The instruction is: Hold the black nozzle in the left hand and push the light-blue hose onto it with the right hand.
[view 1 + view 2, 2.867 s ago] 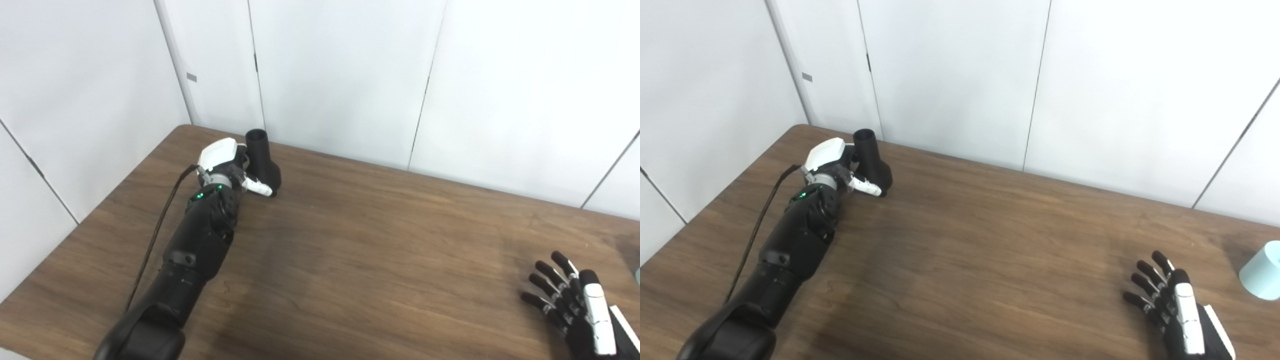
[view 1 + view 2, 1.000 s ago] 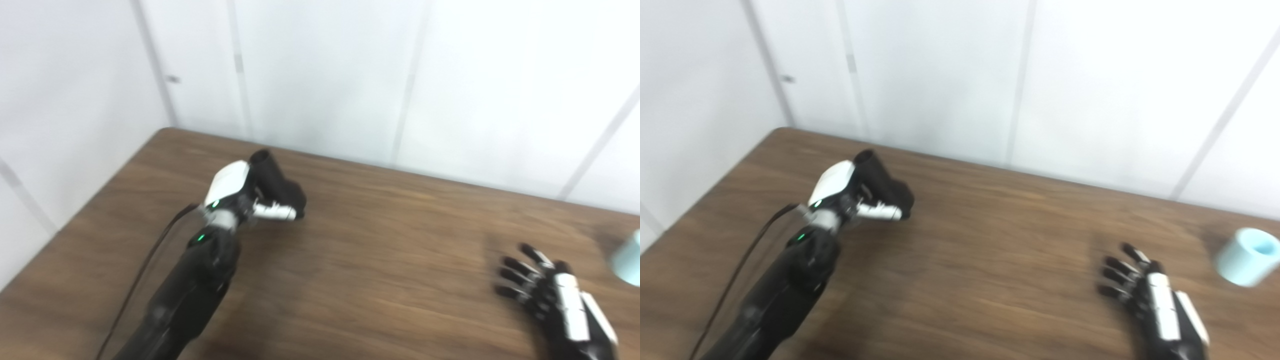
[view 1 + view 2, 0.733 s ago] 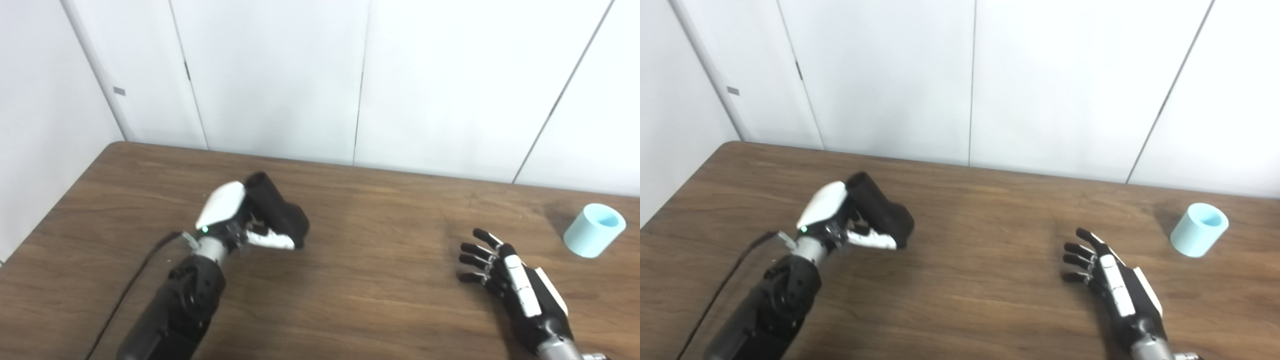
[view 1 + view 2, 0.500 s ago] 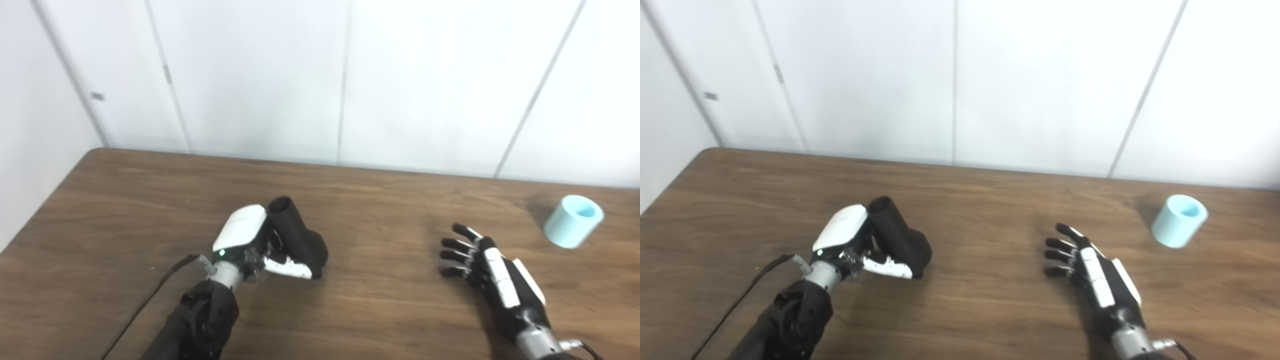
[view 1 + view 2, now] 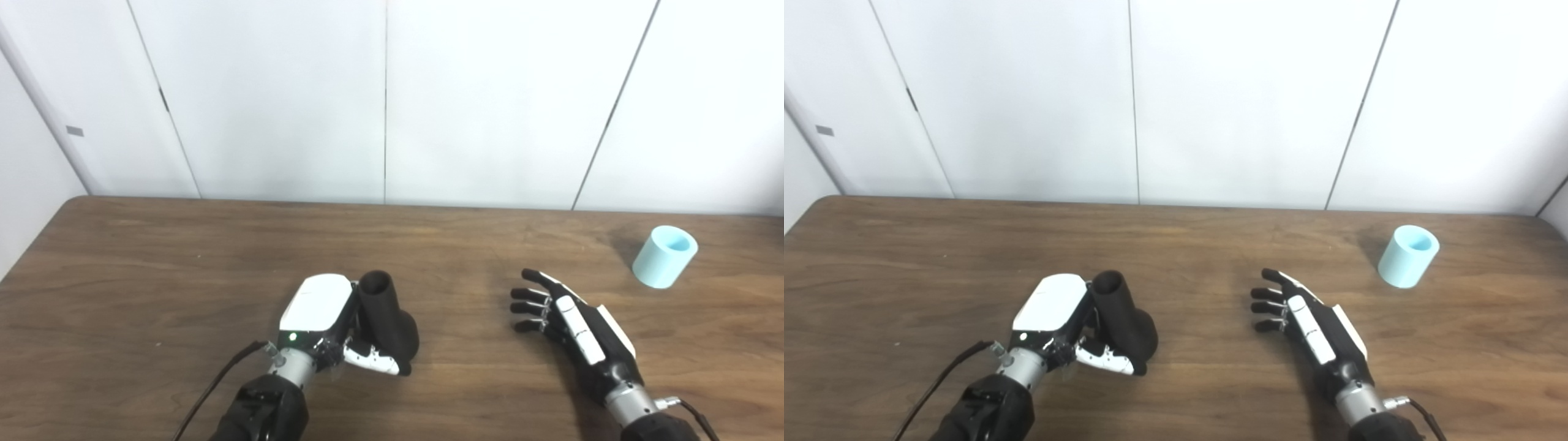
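Observation:
The black nozzle (image 5: 387,318) stands nearly upright near the table's front middle, narrow open end up and wide end down. My left hand (image 5: 334,324) is shut on it, white back facing up and thumb across the nozzle's base. The light-blue hose (image 5: 664,256), a short open cylinder, stands upright on the table at the right, untouched. My right hand (image 5: 566,318) hovers open, fingers spread, between nozzle and hose, well left of the hose and holding nothing.
The brown wooden table (image 5: 153,275) spans the view, backed by white wall panels (image 5: 386,98). A black cable (image 5: 214,392) runs along my left forearm. Nothing else lies on the table.
The camera has swung right and down. My left hand has carried the nozzle from the far left corner to the front middle. The right hand has stayed nearly in place, still open.

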